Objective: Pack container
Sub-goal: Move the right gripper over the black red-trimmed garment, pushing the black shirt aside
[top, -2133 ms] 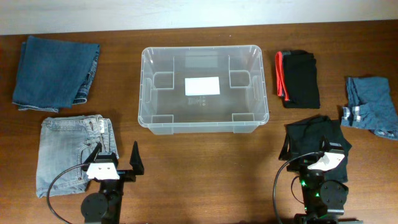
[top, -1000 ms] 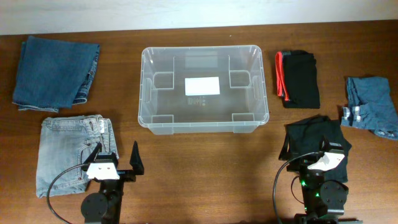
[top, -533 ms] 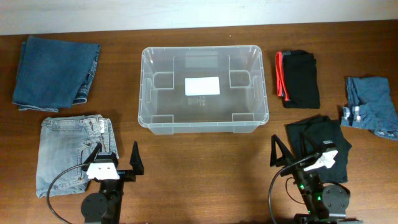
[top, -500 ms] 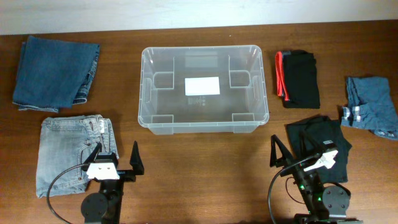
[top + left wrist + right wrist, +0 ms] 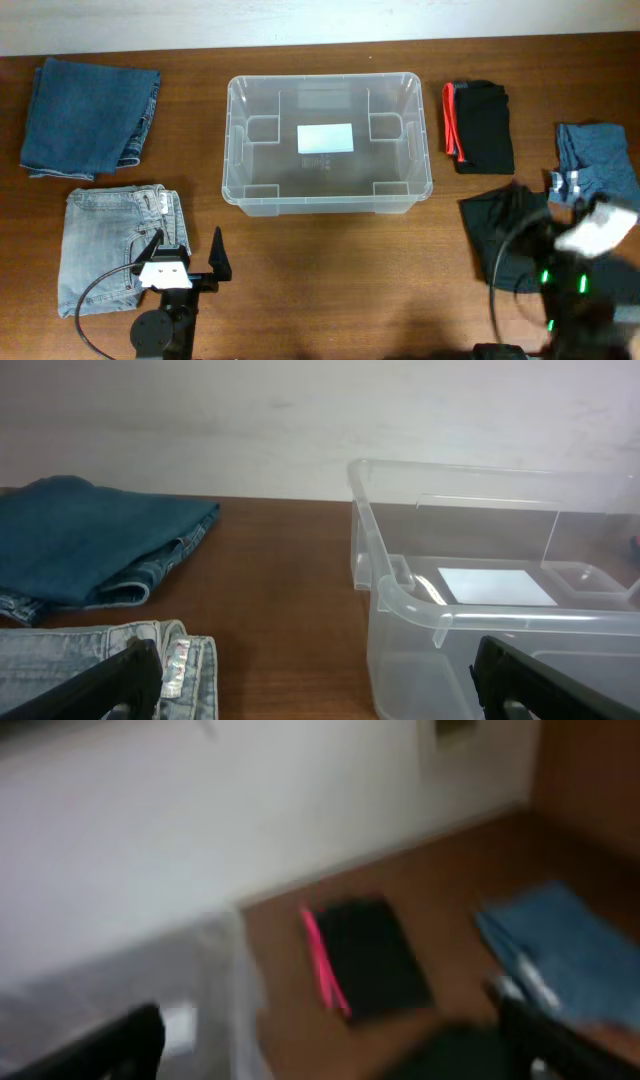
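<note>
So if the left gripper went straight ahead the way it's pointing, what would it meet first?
Probably the container, at its near left corner: the left gripper has its right finger lined up with it, while its midline passes over the table alongside. Depth is unclear.

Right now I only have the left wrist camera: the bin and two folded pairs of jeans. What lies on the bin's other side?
Observer: A folded black garment with a red edge lies just right of the container, apart from it.
Operator: Anything farther right?
Observer: Yes, a crumpled blue denim piece lies beyond it.
Operator: And the other arm?
Observer: The right gripper is open, with nothing between its fingers.
</note>
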You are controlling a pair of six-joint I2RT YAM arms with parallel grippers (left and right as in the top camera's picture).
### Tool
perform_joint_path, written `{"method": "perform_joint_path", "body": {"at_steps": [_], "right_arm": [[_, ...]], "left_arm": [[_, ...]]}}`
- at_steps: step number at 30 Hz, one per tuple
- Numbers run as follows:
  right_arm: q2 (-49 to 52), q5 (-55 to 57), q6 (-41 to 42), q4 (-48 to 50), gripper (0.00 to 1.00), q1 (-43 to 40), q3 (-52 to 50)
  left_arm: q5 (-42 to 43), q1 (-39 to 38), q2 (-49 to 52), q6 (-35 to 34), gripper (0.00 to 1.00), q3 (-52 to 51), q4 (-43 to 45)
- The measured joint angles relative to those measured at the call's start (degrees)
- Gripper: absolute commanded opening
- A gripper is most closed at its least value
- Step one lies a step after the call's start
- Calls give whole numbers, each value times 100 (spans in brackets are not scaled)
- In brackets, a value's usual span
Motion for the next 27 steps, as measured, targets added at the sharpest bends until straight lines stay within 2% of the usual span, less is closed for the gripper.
{"method": "perform_joint_path", "body": {"at_steps": [2,8,10,13,21,27], "right_arm": [[1274,199,-28,-1045,98,0,1121],[3687,55,-669,-2981,98,0,3729],[4839,-170,-1318,-4070,98,-4,5381],[5672,-396,-1665,-4350,98,-199,6360],[7049,-538,-2312,-4109,98,-935,6557],[8218,-1591,-3333,-4059,98,-1462,6564]], "left_arm": [[-2,0,-2,0,99,0,-4],[-4,0,-4,0,99,0,-2],[-7,0,-13,0,99,0,2],[-2,0,-13,0,100,0,-2],[-4,0,-13,0,99,0,0],[-2,0,-13,0,99,0,0]]}}
